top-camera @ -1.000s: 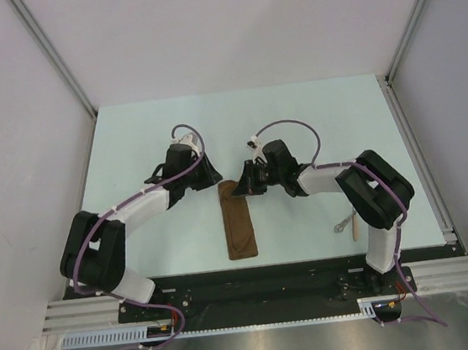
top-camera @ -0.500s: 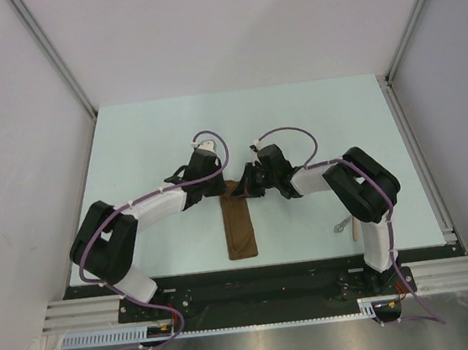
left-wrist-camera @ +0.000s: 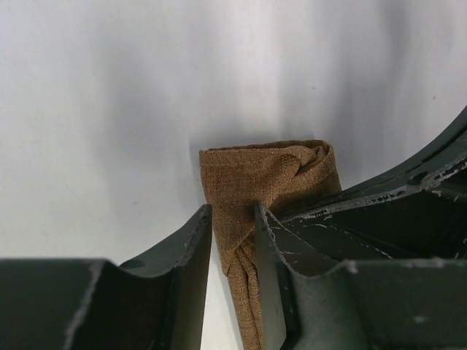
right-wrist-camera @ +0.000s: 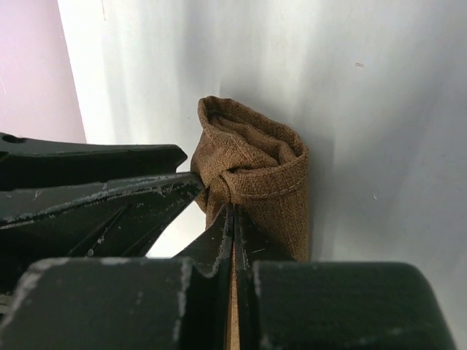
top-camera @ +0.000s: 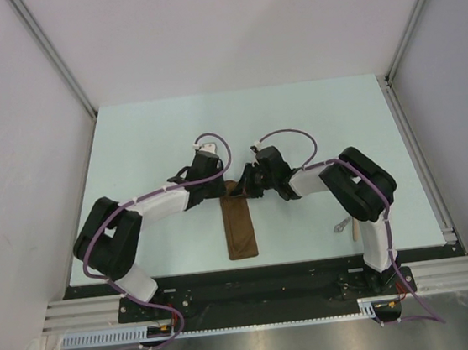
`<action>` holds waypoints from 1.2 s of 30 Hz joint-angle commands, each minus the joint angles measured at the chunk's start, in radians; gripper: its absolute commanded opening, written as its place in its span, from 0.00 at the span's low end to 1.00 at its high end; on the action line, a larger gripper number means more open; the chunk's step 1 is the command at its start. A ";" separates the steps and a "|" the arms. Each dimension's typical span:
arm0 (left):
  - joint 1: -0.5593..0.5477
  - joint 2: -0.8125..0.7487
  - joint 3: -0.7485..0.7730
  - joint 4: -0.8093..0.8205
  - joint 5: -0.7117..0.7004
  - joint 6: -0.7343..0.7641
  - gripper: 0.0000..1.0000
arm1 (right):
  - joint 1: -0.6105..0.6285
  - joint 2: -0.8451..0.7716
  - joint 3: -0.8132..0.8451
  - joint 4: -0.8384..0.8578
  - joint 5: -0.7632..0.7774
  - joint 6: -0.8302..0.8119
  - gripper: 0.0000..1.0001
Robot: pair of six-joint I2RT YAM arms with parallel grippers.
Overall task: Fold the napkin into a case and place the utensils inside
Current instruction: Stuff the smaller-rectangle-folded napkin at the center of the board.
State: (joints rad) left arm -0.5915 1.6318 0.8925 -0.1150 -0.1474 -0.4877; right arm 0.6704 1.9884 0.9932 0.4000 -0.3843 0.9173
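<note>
Top external view: shows the napkin (top-camera: 240,229) folded into 1 long narrow strip, lying on the table (top-camera: 146,143) between the 2 arms, its far end raised and bunched. Puts the left gripper (top-camera: 223,186) just left of that end and the right gripper (top-camera: 243,187) just right of it, both close against the cloth. Places the utensils (top-camera: 347,227) by the right arm's base, well apart from the napkin. From the left wrist: jaws partly apart, astride the bunched end; cannot tell whether pressing it. From the right wrist: jaws together, pinching 1 fold of the napkin's end, with cloth bulging beyond the fingertips.
</note>
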 commanded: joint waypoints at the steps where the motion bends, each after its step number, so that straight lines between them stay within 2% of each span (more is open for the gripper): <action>1: -0.014 -0.021 0.023 0.017 -0.011 0.011 0.35 | 0.003 0.021 0.019 0.048 0.012 0.014 0.00; 4: -0.019 -0.013 0.025 0.018 -0.004 0.009 0.35 | 0.006 0.029 0.021 0.053 0.010 0.017 0.00; 10: -0.019 0.003 0.032 0.026 0.000 0.005 0.25 | 0.008 0.032 0.024 0.051 0.019 0.018 0.00; 17: -0.019 -0.004 0.037 0.026 0.008 0.017 0.00 | 0.011 0.058 0.035 0.085 0.019 0.058 0.00; 28: -0.025 -0.069 -0.030 0.087 0.104 -0.012 0.00 | 0.021 0.130 0.067 0.175 0.018 0.204 0.00; 33: -0.030 -0.066 -0.059 0.110 0.121 -0.035 0.00 | 0.021 0.151 0.082 0.177 0.082 0.311 0.00; 36: -0.028 -0.050 -0.066 0.110 0.124 -0.046 0.00 | 0.018 0.179 0.078 0.242 0.047 0.417 0.00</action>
State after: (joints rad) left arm -0.6044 1.6043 0.8379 -0.0463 -0.0982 -0.4961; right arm 0.6842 2.1136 1.0340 0.5510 -0.3859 1.1805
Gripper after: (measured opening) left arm 0.003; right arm 0.009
